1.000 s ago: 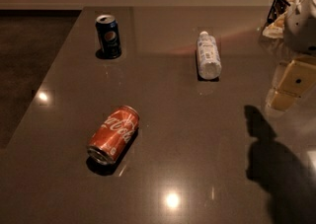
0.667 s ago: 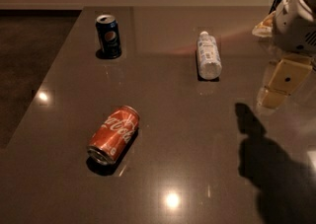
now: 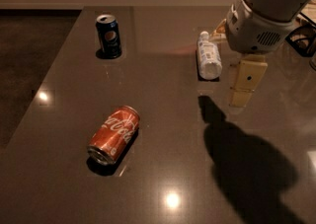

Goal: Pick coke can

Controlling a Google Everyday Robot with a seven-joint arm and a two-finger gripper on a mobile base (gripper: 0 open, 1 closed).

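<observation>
The coke can (image 3: 114, 134), red-orange with white script and silver ends, lies on its side on the dark table (image 3: 163, 94), left of centre and toward the front. My gripper (image 3: 241, 97) hangs from the white arm at the right, above the table and well to the right of the can, close to the plastic bottle. Its cream-coloured fingers (image 3: 245, 82) point downward and hold nothing.
A dark blue Pepsi can (image 3: 108, 36) stands upright at the back left. A clear plastic bottle (image 3: 208, 56) lies on its side at the back, right of centre. The table's left edge drops to the floor (image 3: 29, 60). Some objects sit at the far right edge.
The arm and gripper have moved left, further into view and nearer the bottle. Its shadow on the table has shifted left too. The cans and bottle have not moved.
</observation>
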